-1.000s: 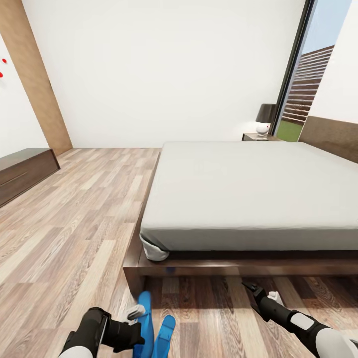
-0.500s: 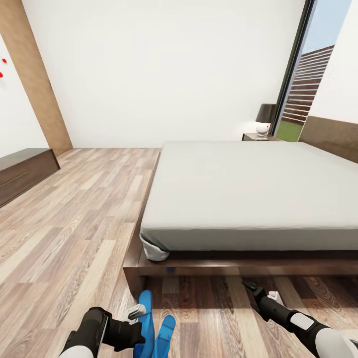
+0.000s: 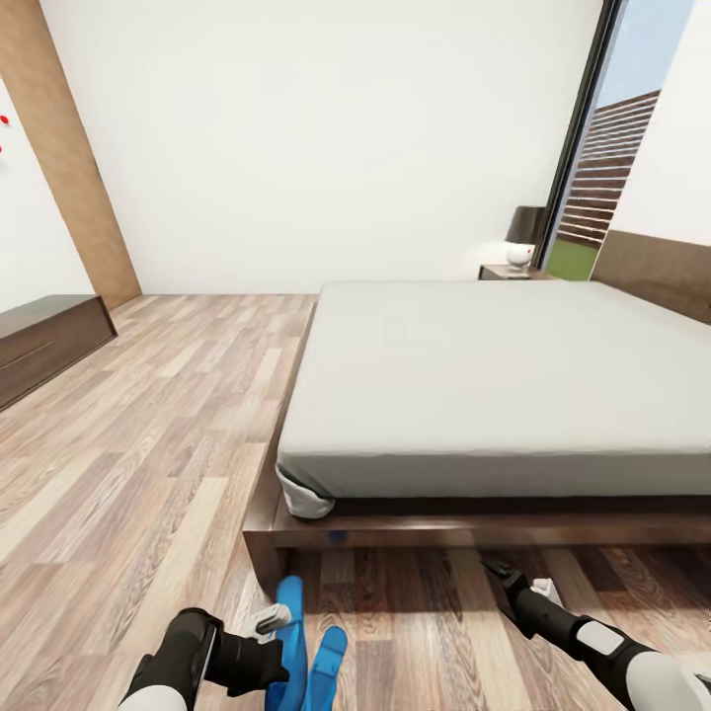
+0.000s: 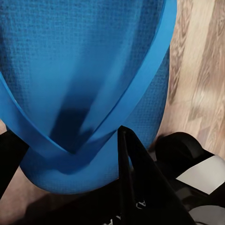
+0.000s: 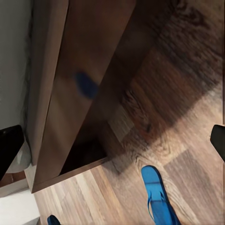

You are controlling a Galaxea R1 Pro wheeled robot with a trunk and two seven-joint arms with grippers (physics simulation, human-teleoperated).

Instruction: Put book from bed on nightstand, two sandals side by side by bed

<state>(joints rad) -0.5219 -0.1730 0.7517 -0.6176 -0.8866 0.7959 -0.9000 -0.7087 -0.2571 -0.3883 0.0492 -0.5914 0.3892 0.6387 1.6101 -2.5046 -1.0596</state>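
One of two blue sandals lies on the wood floor at the foot corner of the bed (image 3: 474,380); the other is held up off the floor. My left gripper (image 3: 265,644) is shut on the toe end of the left sandal (image 3: 287,622). That sandal's straps and sole (image 4: 84,70) sit close between the black fingers (image 4: 133,173). The second sandal (image 3: 328,660) lies just right of it, on the floor. My right gripper (image 3: 502,576) hovers low beside the bed frame (image 5: 79,93), open and empty, with one sandal (image 5: 157,199) on the floor beyond it. The book is out of view. A nightstand (image 3: 506,271) stands at the bed's far corner.
A lamp (image 3: 525,237) stands on the nightstand beside the tall window (image 3: 602,168). A long low dark dresser (image 3: 44,341) runs along the left wall. Open plank floor (image 3: 168,434) stretches left of the bed. A white sheet corner (image 3: 306,502) hangs at the mattress corner.
The head view has shifted very slightly. Both arms and both sandals stay where they were.
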